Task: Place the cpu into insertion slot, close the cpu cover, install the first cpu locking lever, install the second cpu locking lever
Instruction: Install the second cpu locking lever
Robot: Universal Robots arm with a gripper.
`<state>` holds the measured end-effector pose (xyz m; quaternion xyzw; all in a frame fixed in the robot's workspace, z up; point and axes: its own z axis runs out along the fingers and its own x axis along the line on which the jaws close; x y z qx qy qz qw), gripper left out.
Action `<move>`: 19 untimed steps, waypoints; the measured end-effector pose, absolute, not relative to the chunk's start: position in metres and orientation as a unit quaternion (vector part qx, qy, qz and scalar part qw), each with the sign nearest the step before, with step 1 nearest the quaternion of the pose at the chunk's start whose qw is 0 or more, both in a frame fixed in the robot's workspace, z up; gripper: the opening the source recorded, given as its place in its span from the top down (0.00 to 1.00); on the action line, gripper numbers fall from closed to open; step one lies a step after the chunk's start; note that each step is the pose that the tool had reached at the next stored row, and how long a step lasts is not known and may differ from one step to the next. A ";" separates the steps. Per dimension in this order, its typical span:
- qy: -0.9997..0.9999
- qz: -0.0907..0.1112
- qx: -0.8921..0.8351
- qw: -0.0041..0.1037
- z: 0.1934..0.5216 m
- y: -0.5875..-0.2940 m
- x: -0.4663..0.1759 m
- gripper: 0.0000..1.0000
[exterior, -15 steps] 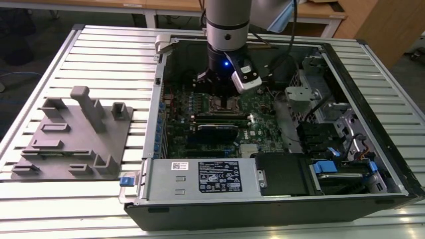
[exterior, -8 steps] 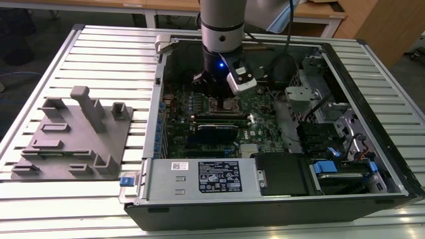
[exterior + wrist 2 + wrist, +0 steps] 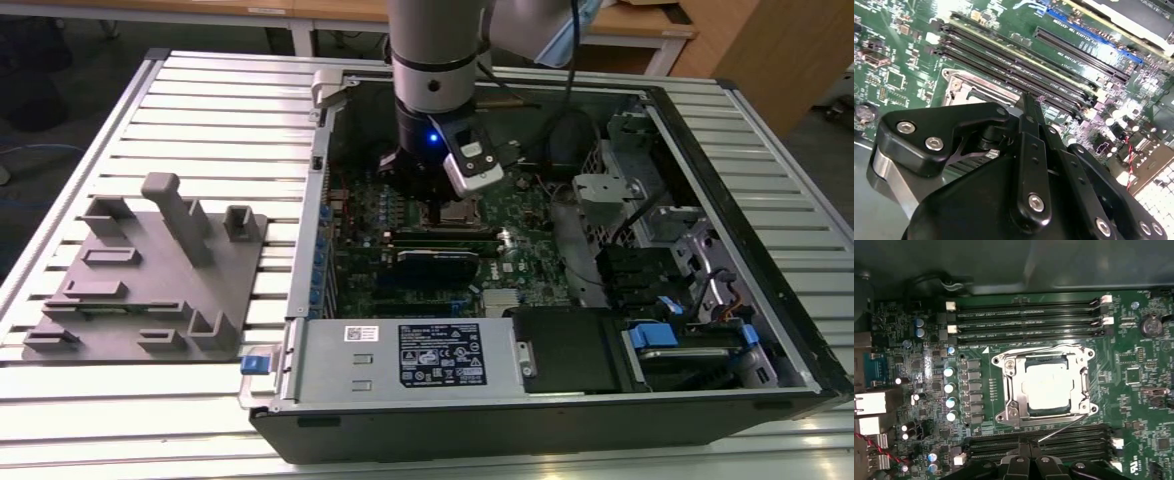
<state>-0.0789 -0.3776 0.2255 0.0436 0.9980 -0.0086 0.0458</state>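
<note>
The cpu (image 3: 1048, 386), a dull silver square, lies inside the insertion slot (image 3: 1000, 359) on the green motherboard. The cpu cover (image 3: 1082, 385), a thin silver frame, lies flat around the chip. A thin wire locking lever (image 3: 1066, 427) slants away from the socket's corner, and its free end reaches my fingertips. In the first wrist view my gripper (image 3: 1027, 447) is shut, its tips just beside the socket over the memory slots. I cannot tell whether it grips the lever or only touches it. In the exterior view the gripper (image 3: 445, 205) hangs low over the socket (image 3: 462, 213). The second wrist view shows the closed gripper (image 3: 1027, 100) beside the socket's corner (image 3: 966, 87).
Long black memory slots (image 3: 1024, 315) flank the socket on both sides. A row of capacitors (image 3: 950, 387) stands near it. The grey power-supply box (image 3: 400, 355) and drive bays (image 3: 667, 340) fill the case front. A grey fixture (image 3: 147, 270) sits on the slatted table.
</note>
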 end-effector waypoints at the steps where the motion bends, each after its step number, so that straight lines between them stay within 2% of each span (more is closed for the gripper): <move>1: 0.998 -0.009 0.044 0.046 0.224 -0.378 -0.080 0.89; 19: 0.998 -0.009 0.044 0.046 0.217 -0.379 -0.083 0.89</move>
